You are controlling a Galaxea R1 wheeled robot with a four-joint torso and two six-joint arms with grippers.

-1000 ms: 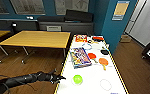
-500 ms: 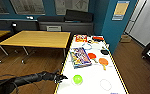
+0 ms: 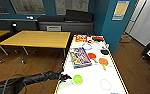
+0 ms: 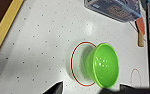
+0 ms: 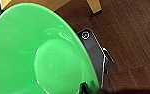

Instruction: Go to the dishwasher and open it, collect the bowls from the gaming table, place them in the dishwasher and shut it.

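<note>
A bright green bowl [image 3: 77, 79] stands on a red ring mark near the front of the white-topped gaming table [image 3: 91, 75]. My left gripper [image 3: 65, 77] comes in over the table's left edge, just short of this bowl. In the left wrist view the bowl [image 4: 103, 65] lies just ahead of my open left gripper [image 4: 92, 88], with one dark fingertip [image 4: 56, 87] off to either side. Another green bowl [image 5: 38, 52] sits close to the right wrist camera above the wooden floor, and my right gripper [image 5: 89, 88] is shut on its rim.
Farther along the gaming table lie a colourful game box [image 3: 79, 57], red and orange paddles [image 3: 103, 61] and a red box [image 3: 81, 38]. A wooden table [image 3: 38, 38] stands to the left, a dark sofa [image 3: 66, 25] behind, a blue pillar [image 3: 108, 25] to the right.
My left gripper has crept a little closer to the green bowl on the table. The bowl and the other items have stayed put.
</note>
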